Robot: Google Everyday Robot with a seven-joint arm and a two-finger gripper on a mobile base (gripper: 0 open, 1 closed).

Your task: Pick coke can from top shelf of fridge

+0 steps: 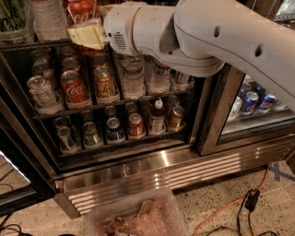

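Note:
The coke can (pixel 81 9), red with white script, is held in my gripper, in front of the top shelf (pixel 27 46) of the fridge (pixel 115 152), at the top edge of the view. My gripper (pixel 88 35), with pale yellow pads, is closed on the can's lower part, at the height of the shelf's front rail, and hides it. The big white arm (pixel 207 37) reaches in from the upper right.
A clear bottle (pixel 46 16) and a green bottle (pixel 11 18) stand left of the can. The middle rack holds another red Coke can (pixel 73 87), an orange-gold can (pixel 105 83) and water bottles (pixel 133 78). A plastic container (pixel 138 216) and an orange cable (pixel 230 207) lie on the floor.

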